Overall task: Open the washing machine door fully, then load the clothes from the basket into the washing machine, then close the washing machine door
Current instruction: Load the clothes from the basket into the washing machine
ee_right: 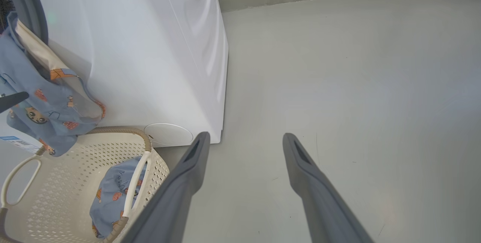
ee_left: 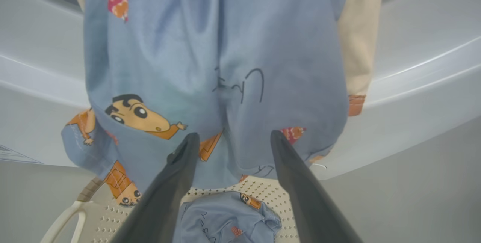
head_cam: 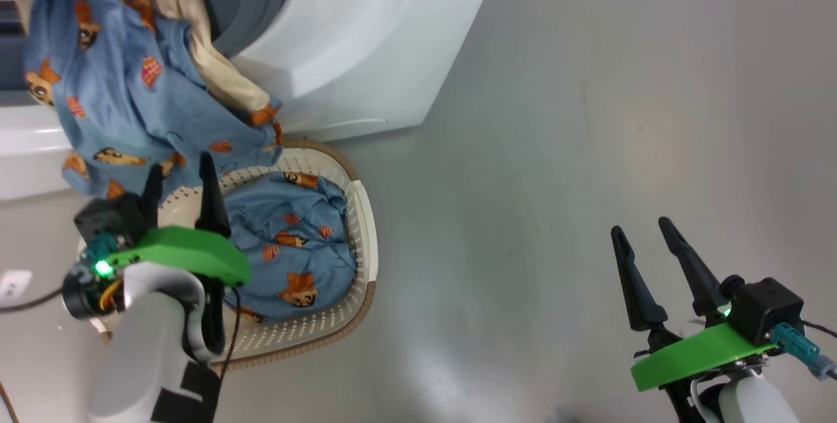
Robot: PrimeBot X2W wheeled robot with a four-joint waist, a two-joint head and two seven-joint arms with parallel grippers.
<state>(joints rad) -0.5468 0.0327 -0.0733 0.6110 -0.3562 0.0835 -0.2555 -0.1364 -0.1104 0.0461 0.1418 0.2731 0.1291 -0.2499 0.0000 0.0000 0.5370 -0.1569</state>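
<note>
The left gripper (ee_left: 233,136) has its jaws spread wide with nothing between them. It hovers above the basket (head_cam: 363,214), fingertips just short of the hanging clothes (head_cam: 124,89). That light blue printed cloth and a cream garment trail out of the washing machine (head_cam: 366,50) mouth above the basket, their lower edge reaching the basket's rim. Another blue printed piece (head_cam: 294,246) lies inside the basket. The right gripper (head_cam: 641,227), jaws also spread and empty, is well apart from the basket, over bare floor (head_cam: 588,116).
</note>
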